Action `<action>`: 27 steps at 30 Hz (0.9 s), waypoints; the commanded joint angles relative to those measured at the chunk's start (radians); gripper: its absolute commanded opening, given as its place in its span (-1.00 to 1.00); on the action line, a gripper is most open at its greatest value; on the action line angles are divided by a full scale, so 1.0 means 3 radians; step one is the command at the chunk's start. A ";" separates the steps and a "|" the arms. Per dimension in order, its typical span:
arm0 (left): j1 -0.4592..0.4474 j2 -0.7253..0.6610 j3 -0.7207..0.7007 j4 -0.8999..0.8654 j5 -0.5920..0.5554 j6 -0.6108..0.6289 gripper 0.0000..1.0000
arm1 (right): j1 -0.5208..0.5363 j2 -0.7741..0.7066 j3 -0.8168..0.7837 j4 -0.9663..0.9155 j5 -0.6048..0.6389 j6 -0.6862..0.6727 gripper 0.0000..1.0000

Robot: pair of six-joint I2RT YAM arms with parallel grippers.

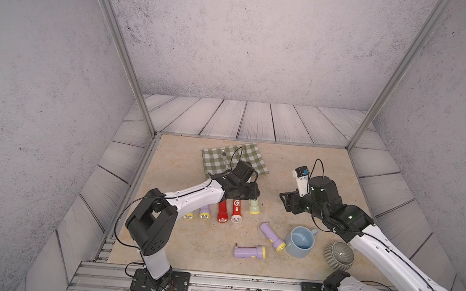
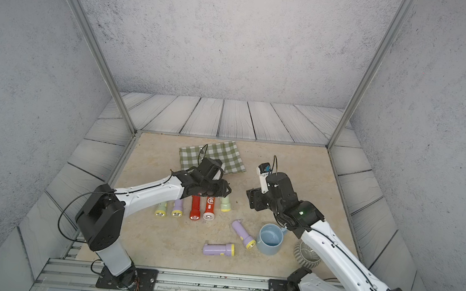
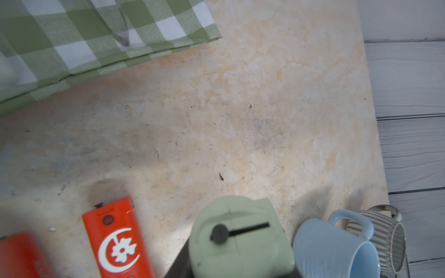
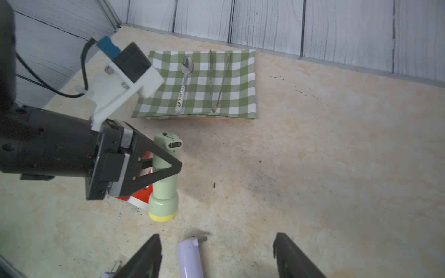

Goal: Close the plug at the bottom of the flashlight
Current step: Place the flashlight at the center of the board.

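A pale green flashlight (image 4: 163, 192) with a yellow head rim is held up beside the right end of a row of flashlights, seen in both top views (image 1: 254, 207) (image 2: 225, 204). My left gripper (image 4: 166, 166) is shut on its body. Its bottom end (image 3: 240, 238) faces the left wrist camera, and the black knob stands at one end of its slot. My right gripper (image 4: 216, 255) is open, hovering apart to the right (image 1: 286, 202). Below it lies a lilac flashlight (image 4: 190, 257) with its plug (image 4: 202, 239) sticking out.
Two red flashlights (image 1: 222, 211) (image 1: 236, 211) lie in the row beside the green one. Two lilac flashlights (image 1: 271, 236) (image 1: 250, 252), a blue mug (image 1: 299, 241) and a grey ribbed bowl (image 1: 338, 255) are at the front right. A green checked cloth (image 1: 235, 159) with cutlery lies behind.
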 commanded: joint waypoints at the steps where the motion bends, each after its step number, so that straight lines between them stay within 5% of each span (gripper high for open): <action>1: 0.0014 -0.0183 -0.0024 0.0250 0.0199 -0.0140 -1.00 | 0.0017 0.0017 -0.0050 0.0106 -0.0199 0.0080 0.70; 8: 0.0130 -0.0345 -0.0228 0.0614 0.0472 -0.0314 -1.00 | 0.0269 -0.0046 -0.0593 0.0689 -0.0210 0.0290 0.73; 14: 0.0178 -0.0382 -0.0316 0.0759 0.0647 -0.0370 -1.00 | 0.0579 0.0333 -0.0537 0.0736 -0.0014 0.0224 0.73; 27: 0.0274 -0.0531 -0.0568 0.1022 0.0961 -0.0494 -1.00 | 0.0580 0.0994 -0.0189 0.0905 0.0033 -0.0109 0.63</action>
